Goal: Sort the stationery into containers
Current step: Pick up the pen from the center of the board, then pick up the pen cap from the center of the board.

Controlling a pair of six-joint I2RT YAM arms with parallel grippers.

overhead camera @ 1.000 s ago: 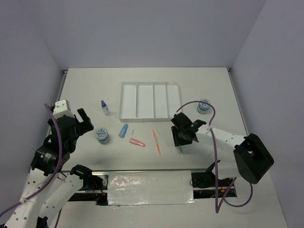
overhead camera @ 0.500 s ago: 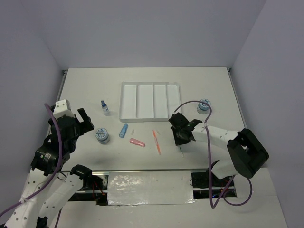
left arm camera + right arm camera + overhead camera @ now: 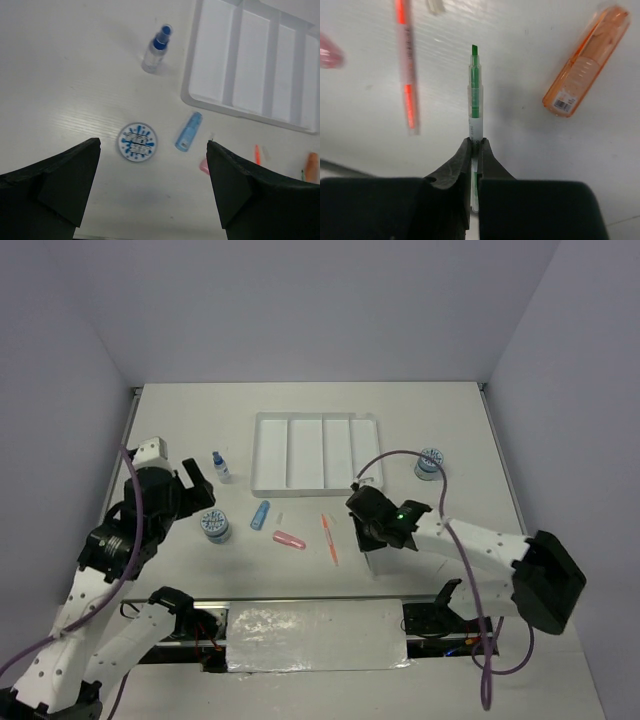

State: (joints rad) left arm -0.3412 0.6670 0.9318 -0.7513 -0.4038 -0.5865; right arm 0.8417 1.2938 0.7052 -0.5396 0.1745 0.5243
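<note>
My right gripper (image 3: 476,143) is shut on a thin green pen (image 3: 476,95) that is just above the table, its tip pointing away from the fingers. Beside it are an orange pen (image 3: 406,75), an orange stick (image 3: 586,60) and the end of a pink stick (image 3: 327,52). From above, the right gripper (image 3: 372,535) is in front of the white tray (image 3: 318,452), whose four compartments hold nothing. My left gripper (image 3: 153,145) hangs open above a patterned disc (image 3: 138,142), near a blue stick (image 3: 189,131) and a blue-capped bottle (image 3: 156,49).
A second patterned disc (image 3: 430,462) sits right of the tray. The pink stick (image 3: 289,539) and the orange pen (image 3: 329,538) lie between the two arms. A shiny strip (image 3: 315,635) runs along the near edge.
The right gripper's jaws have closed on the green pen, and that arm has shifted a little left. The left arm has moved right, toward the disc and bottle.
</note>
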